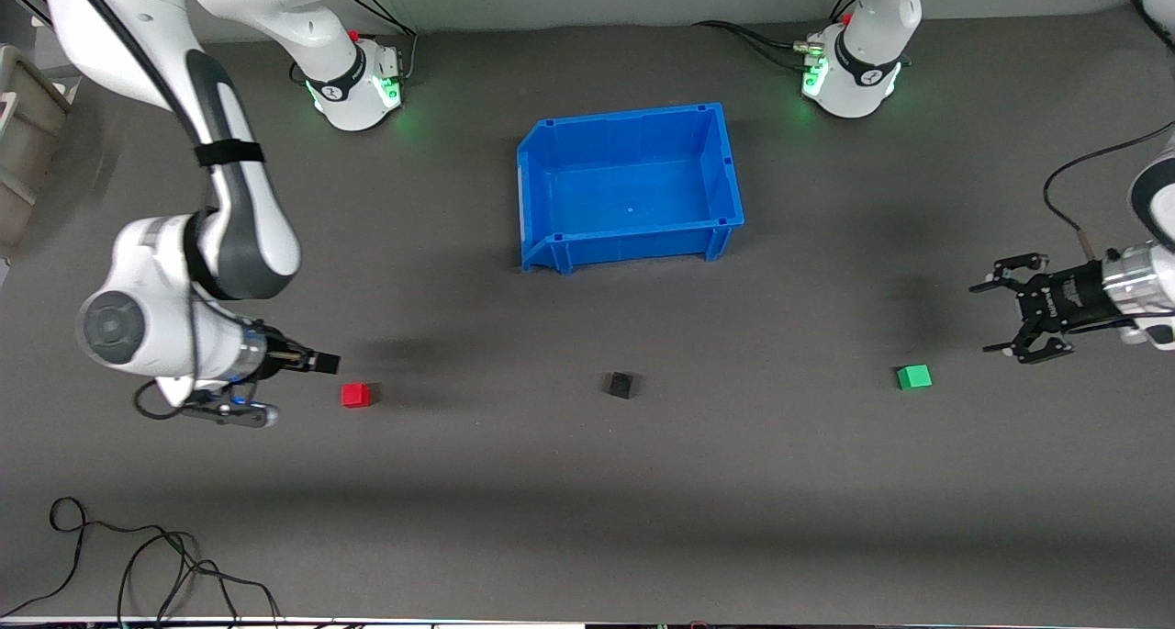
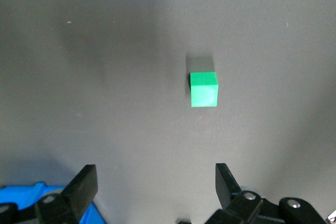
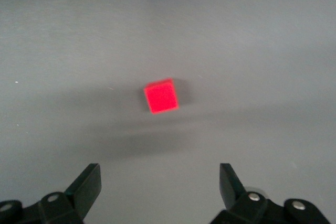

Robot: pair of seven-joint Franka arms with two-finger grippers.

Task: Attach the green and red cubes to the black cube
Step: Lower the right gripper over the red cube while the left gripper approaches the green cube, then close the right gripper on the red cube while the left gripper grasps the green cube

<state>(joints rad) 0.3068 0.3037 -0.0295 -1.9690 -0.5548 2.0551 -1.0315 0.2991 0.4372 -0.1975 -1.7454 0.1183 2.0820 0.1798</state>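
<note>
The black cube (image 1: 621,386) sits on the dark table about midway between the two coloured cubes. Toward the right arm's end lies the red cube (image 1: 355,395) (image 3: 161,96), and my right gripper (image 1: 318,364) (image 3: 160,182) hovers well above the table beside it, open, with nothing between its fingers. Toward the left arm's end lies the green cube (image 1: 913,376) (image 2: 203,88). My left gripper (image 1: 990,318) (image 2: 156,182) hangs over the table beside that cube, toward its own arm's end, open and empty. All three cubes stand apart in a rough row.
A blue bin (image 1: 551,243) with nothing in it stands farther from the front camera than the black cube; its corner (image 2: 16,196) shows in the left wrist view. Loose black cables (image 1: 138,555) lie near the table's front edge at the right arm's end.
</note>
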